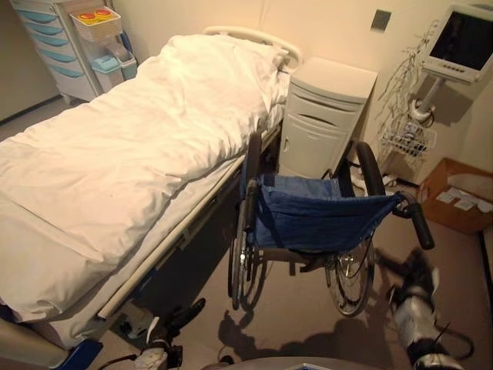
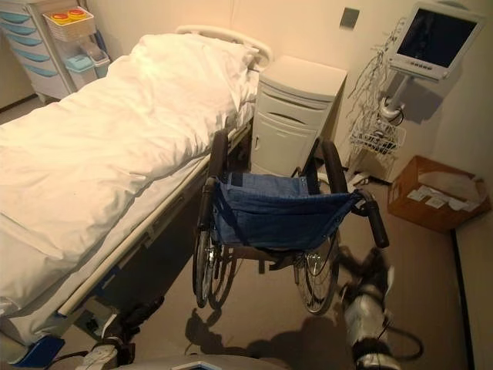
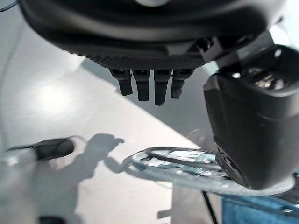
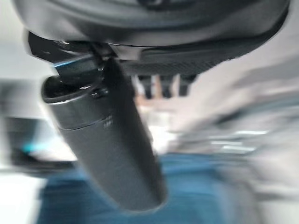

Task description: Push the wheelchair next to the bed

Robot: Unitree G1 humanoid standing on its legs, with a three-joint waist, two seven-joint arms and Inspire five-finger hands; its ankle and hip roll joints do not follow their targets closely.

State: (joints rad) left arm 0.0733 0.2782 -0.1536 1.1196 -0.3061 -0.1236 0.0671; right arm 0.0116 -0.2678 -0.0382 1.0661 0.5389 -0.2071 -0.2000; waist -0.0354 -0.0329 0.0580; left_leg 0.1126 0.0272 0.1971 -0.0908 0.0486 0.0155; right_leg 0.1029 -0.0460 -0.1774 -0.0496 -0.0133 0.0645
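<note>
The wheelchair (image 1: 316, 220), with a blue cloth seat and dark tyres, stands alongside the bed (image 1: 115, 154), close to its side rail and facing the bedside cabinet. Its right push handle (image 1: 420, 225) sticks out towards me. My right hand (image 1: 420, 271) hangs just below and behind that handle, apart from it, fingers relaxed. My left hand (image 1: 179, 317) is low near the floor, behind the left wheel and off the chair. In the left wrist view, straight fingers (image 3: 149, 86) hold nothing and the wheel rim (image 3: 187, 168) lies beyond. The right wrist view has the blue seat (image 4: 93, 200) past the thumb (image 4: 107, 144).
A white bedside cabinet (image 1: 327, 116) stands ahead of the wheelchair by the bed's head. A monitor on a stand (image 1: 462, 42) with a wire basket (image 1: 408, 139) and a cardboard box (image 1: 458, 196) are at the right wall. A drawer trolley (image 1: 54, 46) is far left.
</note>
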